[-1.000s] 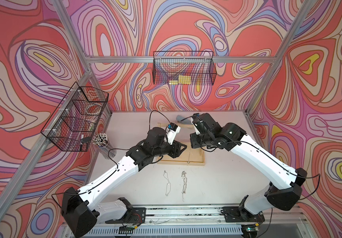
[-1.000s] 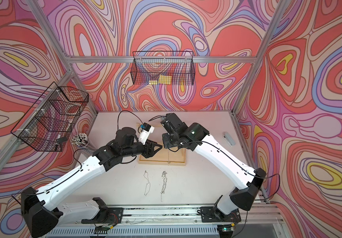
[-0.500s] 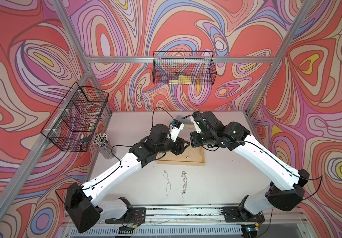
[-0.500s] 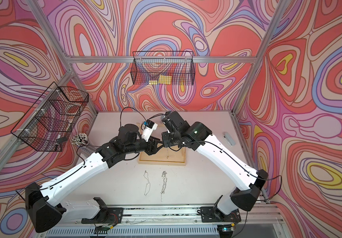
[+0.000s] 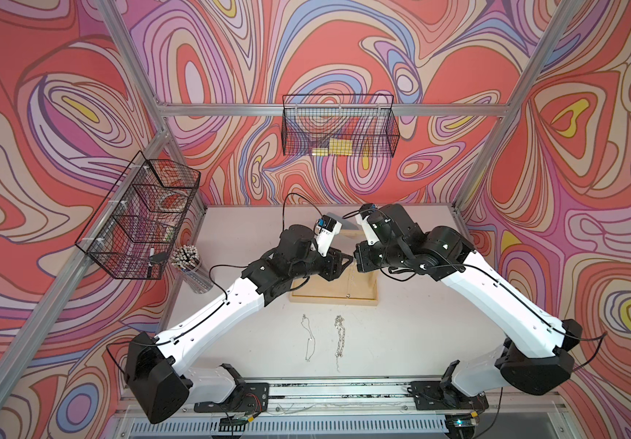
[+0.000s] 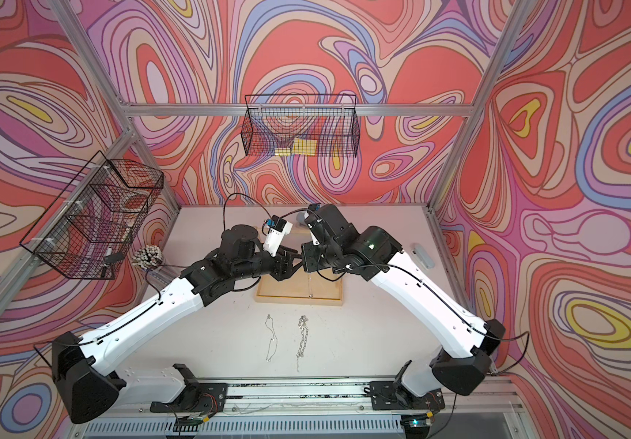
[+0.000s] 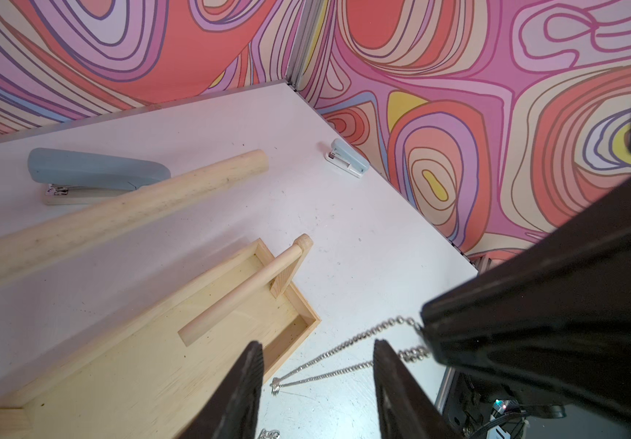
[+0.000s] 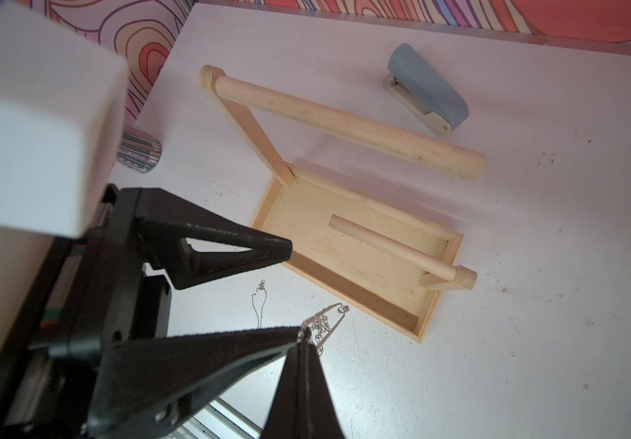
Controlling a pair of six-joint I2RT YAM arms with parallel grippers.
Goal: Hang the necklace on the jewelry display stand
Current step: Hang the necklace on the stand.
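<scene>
Silver necklace (image 7: 344, 346) hangs from the right gripper (image 8: 302, 340), pinched tight on it, in the air near the wooden jewelry display stand (image 8: 363, 251) | left gripper (image 7: 317, 344) halfway apart, holding nothing | step: bringing it to the stand | next: lift the loop over the long bar (image 8: 344, 121)

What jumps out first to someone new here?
Loud swirl-patterned walls all round. Mid-table, over the wooden jewelry display stand, the right claw is shut on a silver necklace dangling beside the open left claw. A thin chain and a chunky chain lie on the table on the robot's side of the stand.
</scene>
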